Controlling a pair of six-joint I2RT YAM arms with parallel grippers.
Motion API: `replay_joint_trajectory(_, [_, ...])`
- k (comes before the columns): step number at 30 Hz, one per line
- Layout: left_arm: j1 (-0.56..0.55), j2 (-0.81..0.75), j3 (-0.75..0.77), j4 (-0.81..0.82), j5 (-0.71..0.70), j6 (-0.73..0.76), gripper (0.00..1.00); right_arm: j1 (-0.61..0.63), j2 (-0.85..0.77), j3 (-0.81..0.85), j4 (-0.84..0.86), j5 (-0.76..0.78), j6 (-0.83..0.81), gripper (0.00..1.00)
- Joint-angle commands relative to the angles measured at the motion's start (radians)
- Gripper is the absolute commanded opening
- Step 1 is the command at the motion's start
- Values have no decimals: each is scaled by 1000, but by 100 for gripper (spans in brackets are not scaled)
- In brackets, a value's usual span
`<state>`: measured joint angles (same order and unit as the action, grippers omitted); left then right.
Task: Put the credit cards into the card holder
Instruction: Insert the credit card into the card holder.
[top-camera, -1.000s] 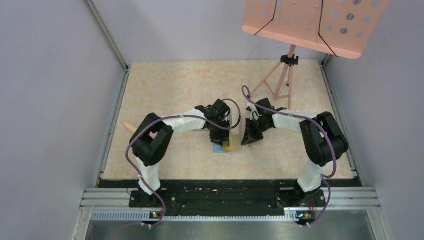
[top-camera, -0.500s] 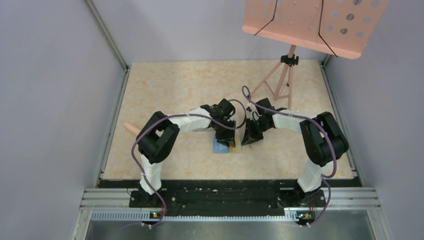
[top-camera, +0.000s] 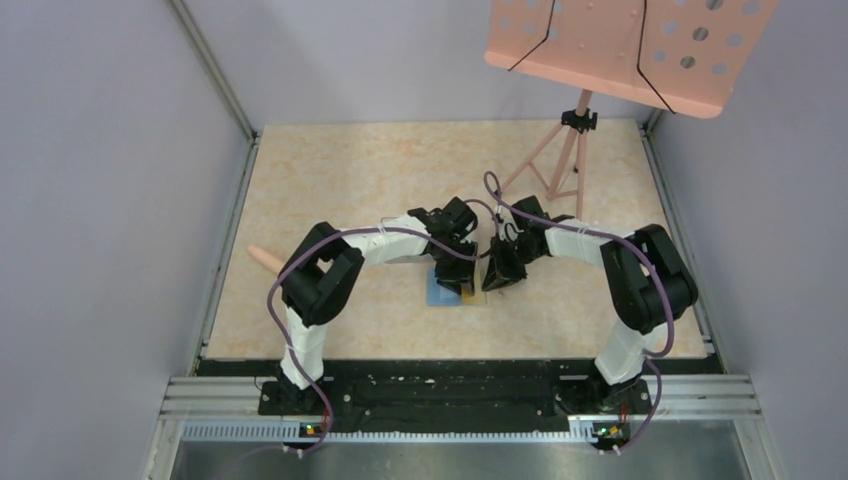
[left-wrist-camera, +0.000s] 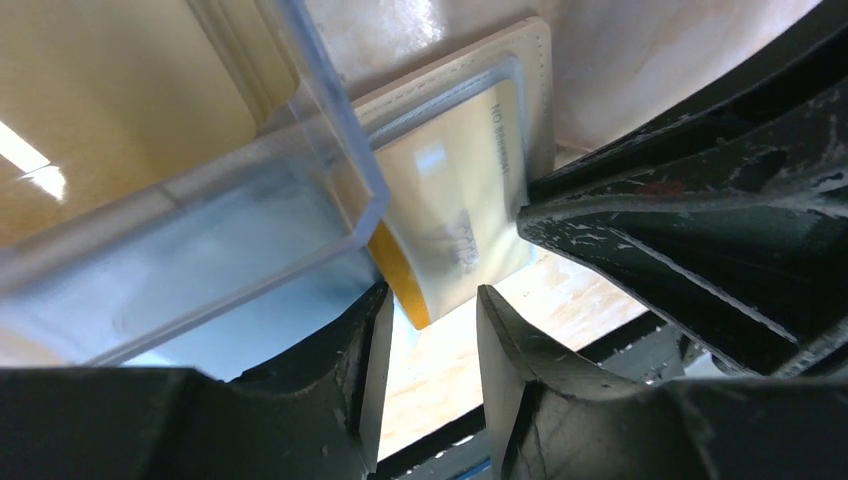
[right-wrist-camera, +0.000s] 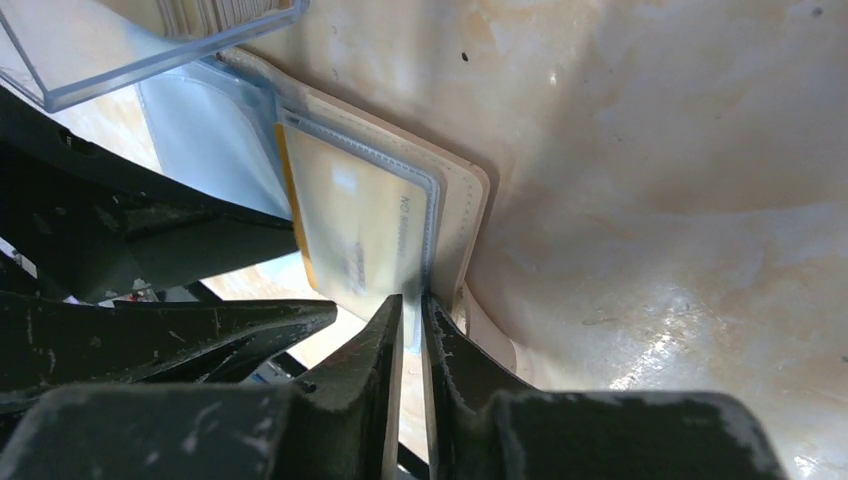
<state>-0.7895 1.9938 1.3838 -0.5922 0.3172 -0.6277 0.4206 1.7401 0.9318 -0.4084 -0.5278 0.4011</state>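
The card holder (top-camera: 438, 293) lies open on the table between both grippers, light blue inside (right-wrist-camera: 215, 140), tan at its rim (left-wrist-camera: 537, 60). A yellow-orange credit card (left-wrist-camera: 450, 200) sits mostly inside its clear pocket (right-wrist-camera: 350, 230), one corner still sticking out. My left gripper (left-wrist-camera: 428, 340) is open, that corner just in front of its fingers and touching neither. My right gripper (right-wrist-camera: 412, 310) is closed to a thin slit on the pocket's edge, holding that side slightly raised. In the overhead view the left gripper (top-camera: 458, 270) and right gripper (top-camera: 493, 275) almost meet.
A clear plastic box (left-wrist-camera: 200, 200) stands right beside the card holder, more cards (right-wrist-camera: 220, 10) upright in it. A pink music stand (top-camera: 620, 50) on a tripod (top-camera: 560, 150) stands at the back right. A small pink object (top-camera: 262, 257) lies at the table's left edge.
My left gripper has moved right over the card holder, close to the right gripper. The right arm has stayed in place.
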Motion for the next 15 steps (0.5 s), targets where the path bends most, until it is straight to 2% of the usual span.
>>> replay_joint_trajectory(1, [-14, -93, 31, -34, -152, 30, 44, 2, -48, 50, -53, 51, -37, 15])
replay_joint_trajectory(4, [-11, -172, 18, -50, -237, 41, 49, 2, -64, 97, -92, 75, -50, 23])
replay_joint_trajectory(7, [-2, -233, 14, -46, -265, 51, 52, 1, -74, 152, -115, 84, -55, 31])
replay_joint_trajectory(10, [23, -279, 10, -20, -235, 66, 53, 1, -72, 211, -128, 80, -49, 37])
replay_joint_trajectory(15, [122, -337, -21, 42, -96, 56, 53, 4, -43, 328, -139, 63, -29, 40])
